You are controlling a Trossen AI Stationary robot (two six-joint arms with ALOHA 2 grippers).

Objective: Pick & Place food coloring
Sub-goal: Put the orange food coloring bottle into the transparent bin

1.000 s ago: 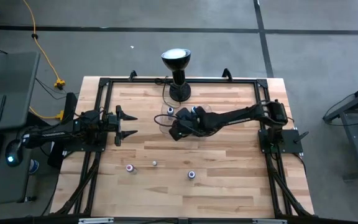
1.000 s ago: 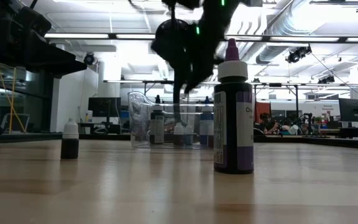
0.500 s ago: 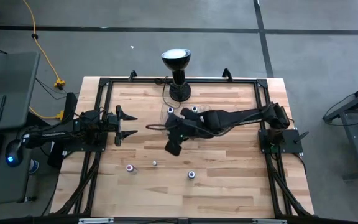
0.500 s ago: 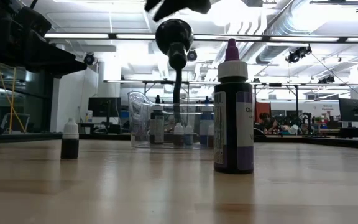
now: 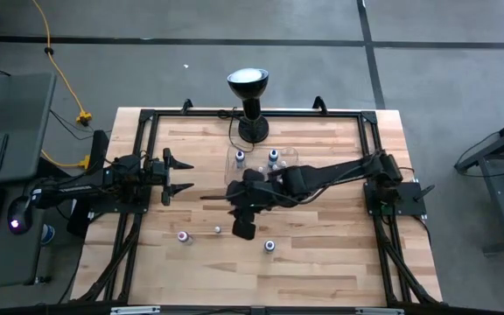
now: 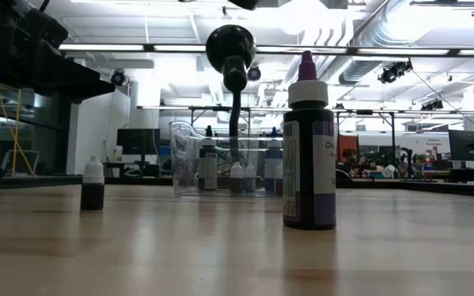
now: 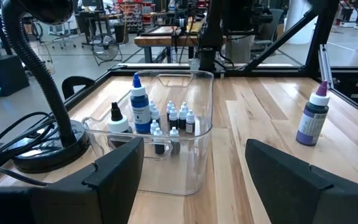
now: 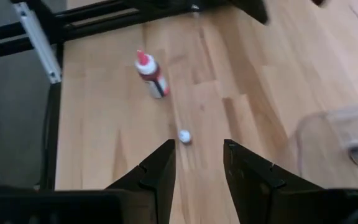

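Three food coloring bottles stand loose on the table near its near edge: a red-capped one (image 5: pixel 183 236) (image 8: pixel 151 74), a tiny white-capped one (image 5: pixel 218 230) (image 8: pixel 184 137) (image 6: pixel 93 185), and a purple one (image 5: pixel 270 246) (image 6: pixel 309 156) (image 7: pixel 312 115). Several more stand upright inside the clear tray (image 5: pixel 256 162) (image 7: pixel 166 124). My right gripper (image 5: pixel 242 231) (image 8: pixel 197 168) is open and hovers above the table, just right of the tiny bottle, touching nothing. My left gripper (image 5: pixel 185 175) (image 7: pixel 197 180) waits open at the table's left side, facing the tray.
A black gooseneck lamp (image 5: pixel 248 105) (image 7: pixel 42 81) stands at the far edge behind the tray, with its cable on the table. A black frame rail (image 5: pixel 147 166) borders the tabletop. Bare wood lies between the tray and the loose bottles.
My right gripper has left the spot over the tray and swung toward the table's near edge and a little left, ending above the loose bottles. In the low view it has gone up out of the picture. The bottles and tray have stayed where they were.
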